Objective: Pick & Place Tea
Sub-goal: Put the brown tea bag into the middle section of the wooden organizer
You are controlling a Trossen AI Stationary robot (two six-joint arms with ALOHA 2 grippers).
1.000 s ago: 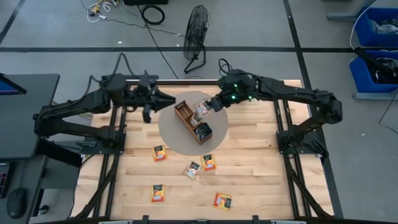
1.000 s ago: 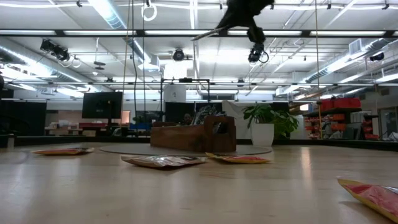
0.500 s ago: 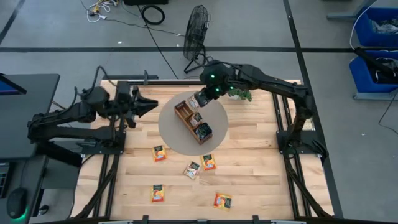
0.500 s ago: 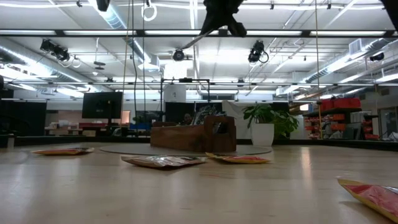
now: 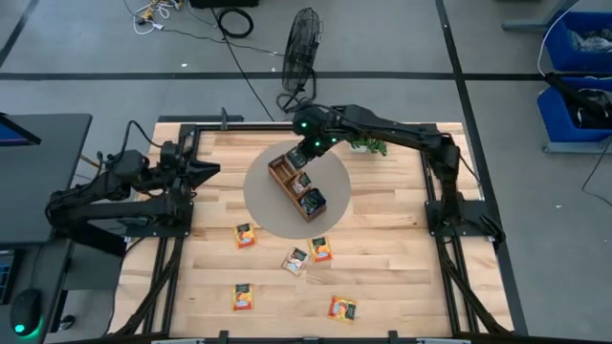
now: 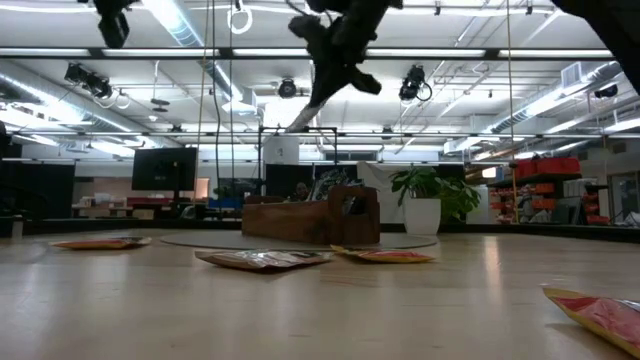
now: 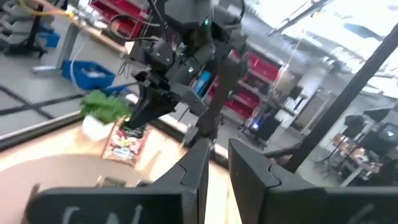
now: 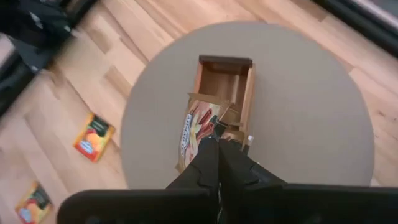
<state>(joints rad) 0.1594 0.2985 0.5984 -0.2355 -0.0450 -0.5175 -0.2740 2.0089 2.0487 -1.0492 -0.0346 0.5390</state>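
So the right hand (image 5: pixel 298 156) is pinched shut on a pale tea sachet (image 8: pixel 198 129), which hangs from its fingertips right above the wooden tray (image 5: pixel 296 186), over the end compartment farthest from the loose sachets. The tray sits on a round grey mat (image 5: pixel 256 196) on the counter (image 5: pixel 382 277).

The right wrist view is the good one here: it looks straight down past the closed fingers (image 8: pixel 214 165) and you can see the sachet dangling over that end compartment, which looks bare wood inside. The low view only catches the hand up high with the sachet sticking out below it, clear of the tray (image 6: pixel 312 217). The left wrist view shows the same hand from the side, sachet (image 7: pixel 127 138) hanging under it, green plant (image 7: pixel 106 106) behind.

From above, the tray has 3 compartments in a row. The middle one holds a pale sachet, the near one has a dark sachet (image 5: pixel 312 200), and the far one I can't fully see from up there because the hand covers it.

Left hand (image 5: pixel 206 168) is parked off to the side, well away from the mat. Its fingers (image 7: pixel 249 171) sit close together with just a thin gap, nothing in them.

There are 5 loose sachets on the counter: 4 orange ones (image 5: pixel 245 235) and 1 pale one (image 5: pixel 295 260).
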